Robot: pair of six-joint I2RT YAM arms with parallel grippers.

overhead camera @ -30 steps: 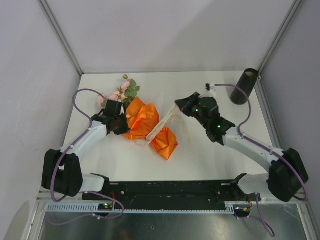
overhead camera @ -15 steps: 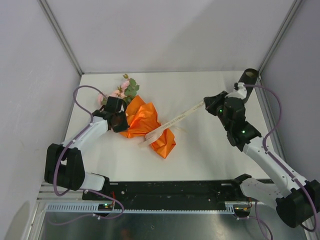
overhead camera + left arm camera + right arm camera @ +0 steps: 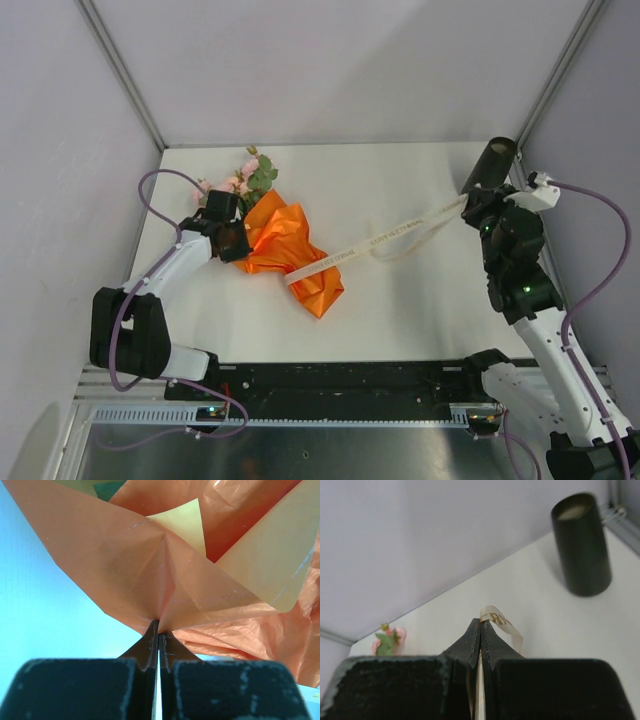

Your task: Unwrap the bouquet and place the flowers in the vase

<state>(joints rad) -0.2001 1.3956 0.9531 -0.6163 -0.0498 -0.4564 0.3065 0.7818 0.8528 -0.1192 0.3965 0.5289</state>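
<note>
The bouquet (image 3: 285, 245) lies on the table left of centre, its orange paper (image 3: 165, 575) crumpled and its pink flowers (image 3: 245, 180) poking out at the far-left end. My left gripper (image 3: 240, 238) is shut on a fold of the orange paper (image 3: 300, 250). A cream ribbon (image 3: 385, 238) stretches from the wrap to my right gripper (image 3: 470, 205), which is shut on its end (image 3: 497, 620). The black vase (image 3: 490, 170) stands upright at the back right, just behind the right gripper, and also shows in the right wrist view (image 3: 581, 542). The flowers (image 3: 387, 639) show small at far left there.
The white table (image 3: 400, 300) is walled by grey panels on the left, back and right. A metal corner post (image 3: 555, 80) rises beside the vase. The black base rail (image 3: 340, 385) runs along the near edge.
My right gripper has pulled the ribbon far to the right, towards the vase, drawing it out long. The bouquet shifted slightly. The left gripper has kept its hold on the paper.
</note>
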